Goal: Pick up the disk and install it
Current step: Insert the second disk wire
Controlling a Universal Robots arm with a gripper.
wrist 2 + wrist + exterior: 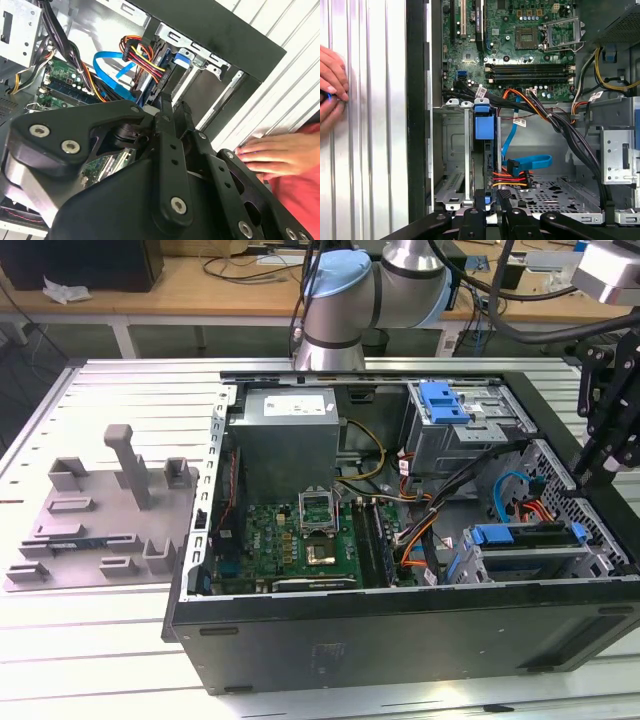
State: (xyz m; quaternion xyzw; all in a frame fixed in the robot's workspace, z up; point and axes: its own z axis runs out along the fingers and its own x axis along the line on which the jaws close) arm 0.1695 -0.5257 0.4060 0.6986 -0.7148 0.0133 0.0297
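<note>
End effector (489, 201) at disk (485, 127), grip impossible to tell, blue-framed, edge-on in drive bay (452, 155)

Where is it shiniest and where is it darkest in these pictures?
Second wrist view: the ribbed table glares almost white by the hand; the black pincer looks dark in front. First wrist view: the table shines pale, and the case wall is a dark band. Exterior view: the case wall facing the camera is darkest.

No print can be read. The white label (298, 403) on the power supply (290, 445), upper middle of the exterior view, is illegibly small.
</note>
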